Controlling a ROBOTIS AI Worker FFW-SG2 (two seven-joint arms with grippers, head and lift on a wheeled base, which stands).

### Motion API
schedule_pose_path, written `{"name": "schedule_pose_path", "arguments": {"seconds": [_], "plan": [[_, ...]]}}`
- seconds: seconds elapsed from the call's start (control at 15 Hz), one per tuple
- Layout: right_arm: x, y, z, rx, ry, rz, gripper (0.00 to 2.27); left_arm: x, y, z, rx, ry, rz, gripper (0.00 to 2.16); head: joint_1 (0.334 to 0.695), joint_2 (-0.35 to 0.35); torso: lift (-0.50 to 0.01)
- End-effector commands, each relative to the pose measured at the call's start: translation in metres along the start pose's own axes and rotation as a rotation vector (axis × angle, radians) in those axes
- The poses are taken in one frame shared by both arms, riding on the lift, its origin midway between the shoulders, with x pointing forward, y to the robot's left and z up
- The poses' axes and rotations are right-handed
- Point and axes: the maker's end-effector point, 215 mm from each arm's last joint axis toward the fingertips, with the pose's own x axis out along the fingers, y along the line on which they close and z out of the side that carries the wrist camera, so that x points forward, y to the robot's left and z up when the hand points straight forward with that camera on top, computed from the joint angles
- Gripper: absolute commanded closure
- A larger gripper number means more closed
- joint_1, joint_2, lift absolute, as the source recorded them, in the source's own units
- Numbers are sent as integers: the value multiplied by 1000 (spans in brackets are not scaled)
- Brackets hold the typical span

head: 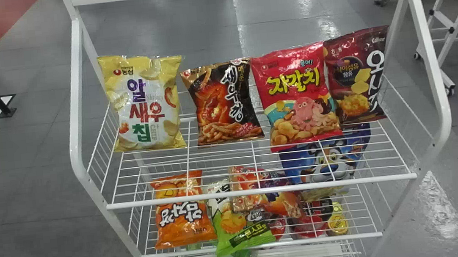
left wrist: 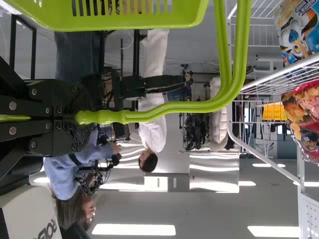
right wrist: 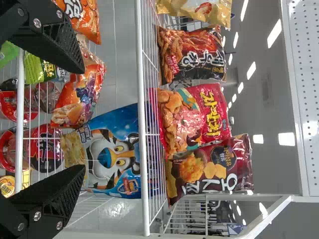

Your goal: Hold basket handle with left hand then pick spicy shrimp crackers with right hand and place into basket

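One rise and one leftward shift look needed.
The left gripper is clenched on the basket handle; the right gripper, empty and spread, sits low, facing the rack. From it, the spicy shrimp crackers lie ahead, higher and to the robot's left, upright on the wire shelf between yellow bag and red bag.
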Motion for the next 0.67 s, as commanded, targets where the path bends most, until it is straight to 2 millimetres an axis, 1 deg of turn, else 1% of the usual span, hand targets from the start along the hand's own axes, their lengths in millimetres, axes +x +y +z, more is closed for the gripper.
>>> {"name": "schedule_pose_path", "arguments": {"seconds": [0.0, 0.33, 0.47, 0.6], "plan": [[0, 1, 2, 1, -5, 1, 137, -1, -1, 1, 1, -3, -2, 2067, 695, 25, -7], [0, 3, 4, 4, -13, 5, 137, 0, -1, 0, 1, 2, 0, 2064, 695, 29, -7], [2, 10, 12, 11, -27, 15, 120, 0, 0, 0, 1, 2, 1, 2067, 695, 31, -7], [9, 22, 21, 15, -37, 34, 130, 0, 0, 0, 1, 2, 1, 2064, 695, 46, -7]]}}
